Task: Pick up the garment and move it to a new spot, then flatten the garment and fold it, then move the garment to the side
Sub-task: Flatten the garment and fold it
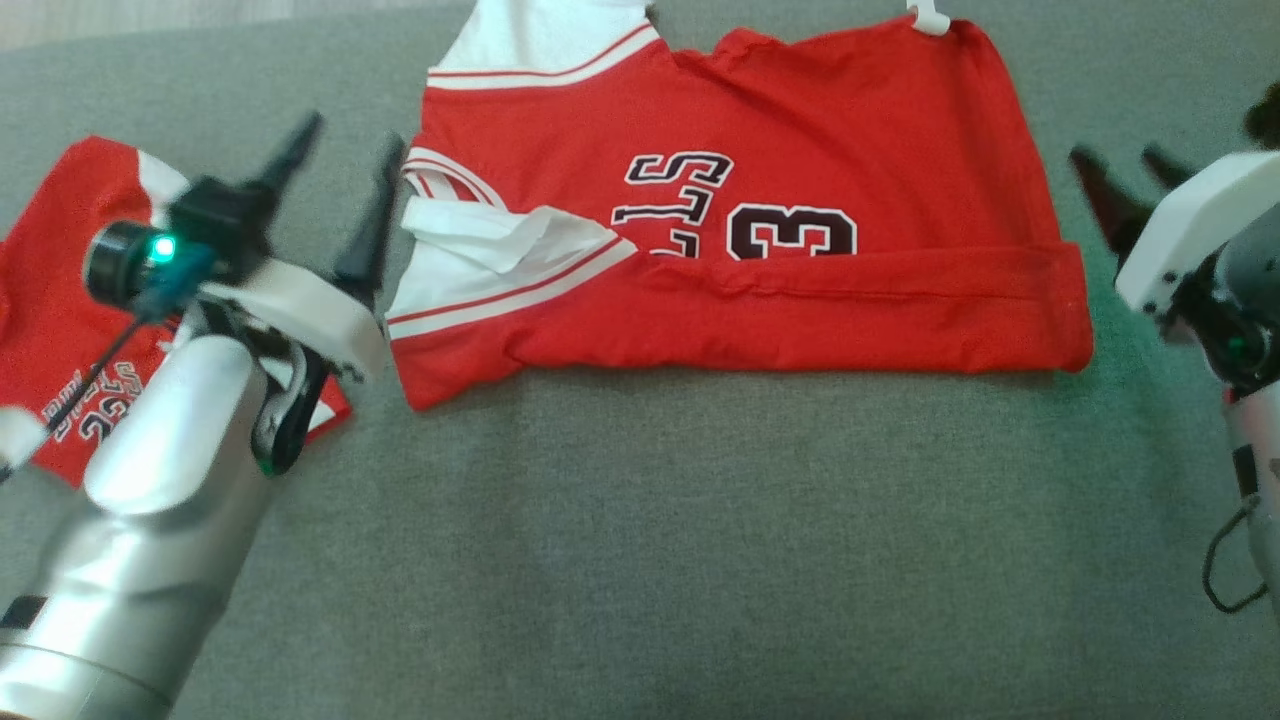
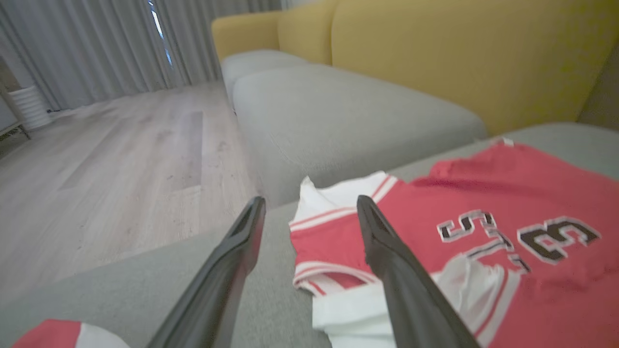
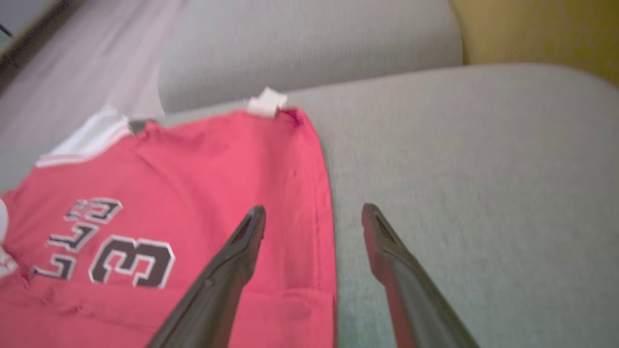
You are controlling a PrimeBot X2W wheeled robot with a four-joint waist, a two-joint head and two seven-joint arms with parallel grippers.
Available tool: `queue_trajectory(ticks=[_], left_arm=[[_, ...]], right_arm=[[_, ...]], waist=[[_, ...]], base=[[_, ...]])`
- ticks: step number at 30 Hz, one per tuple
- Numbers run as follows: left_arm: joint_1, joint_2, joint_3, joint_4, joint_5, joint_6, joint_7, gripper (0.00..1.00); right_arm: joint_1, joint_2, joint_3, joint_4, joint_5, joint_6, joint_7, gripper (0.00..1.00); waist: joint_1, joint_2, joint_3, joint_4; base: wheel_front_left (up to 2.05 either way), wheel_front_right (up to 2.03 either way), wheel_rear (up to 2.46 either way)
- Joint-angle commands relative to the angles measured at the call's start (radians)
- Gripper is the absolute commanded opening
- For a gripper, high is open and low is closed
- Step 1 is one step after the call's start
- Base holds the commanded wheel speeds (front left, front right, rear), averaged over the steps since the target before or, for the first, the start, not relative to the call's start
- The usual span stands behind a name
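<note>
nearest the robot lies a bare stretch of the grey cushion (image 1: 640,540). to the left, the left forearm passes over a second red jersey (image 1: 55,310), which lies well apart from the work.

a little farther, the left gripper (image 1: 353,133) stands just beside the garment's left end. its fingers are spread wide and have hold of nothing. the right gripper (image 1: 1113,155) stands just off the garment's right end, equally wide and equally empty.

between them lies the garment (image 1: 850,130), a red jersey in the middle of the cushion. its near edge is turned up over the number in a long fold. a white sleeve panel (image 1: 480,240) is bunched at its left end. at the far edge, a white tag (image 1: 930,18) sticks out, and the white shoulder seems to reach the cushion's far rim.

risks, as i judge them:
- a pinch that catches only the top layer would pull the fold open rather than carry it.
- the bunched sleeve could get trapped inside the next fold and leave a lump.
- uneven pulls from the two ends would skew the fold line.
- pushing farther could tip the shoulder off the rim.
- a low left forearm could drag the second jersey along.
</note>
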Motion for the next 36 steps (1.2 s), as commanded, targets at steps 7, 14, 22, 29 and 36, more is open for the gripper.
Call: queue_trajectory(ticks=[7, 14, 22, 29, 36], left_arm=[[0.043, -0.028, 0.176, -0.107, -0.08, 0.102, -0.13, 1.0], [0.257, -0.111, 0.297, -0.332, -0.043, 0.181, -0.138, 1.0], [0.506, -0.215, 0.341, -0.386, 0.055, 0.164, -0.139, 1.0], [0.532, -0.241, 0.355, -0.319, 0.097, 0.136, -0.139, 1.0], [0.464, -0.246, 0.345, -0.196, 0.115, 0.142, -0.122, 1.0]], right_arm=[[0.024, 0.04, -0.015, -0.14, -0.04, -0.001, -0.297, 1.0], [0.166, 0.123, -0.062, -0.275, -0.139, -0.001, -0.524, 1.0], [0.404, 0.269, -0.123, -0.35, -0.232, -0.001, -0.652, 1.0], [0.447, 0.297, -0.123, -0.36, -0.257, -0.001, -0.664, 1.0], [0.424, 0.302, -0.121, -0.388, -0.267, -0.001, -0.652, 1.0]], waist=[[0.0, 0.0, -0.063, 0.021], [0.0, 0.0, -0.12, 0.033], [0.0, 0.0, -0.169, 0.022], [0.0, 0.0, -0.159, 0.001], [0.0, 0.0, -0.132, -0.02]], base=[[0.0, 0.0, 0.0], [0.0, 0.0, 0.0], [0.0, 0.0, 0.0], [0.0, 0.0, 0.0], [0.0, 0.0, 0.0]])
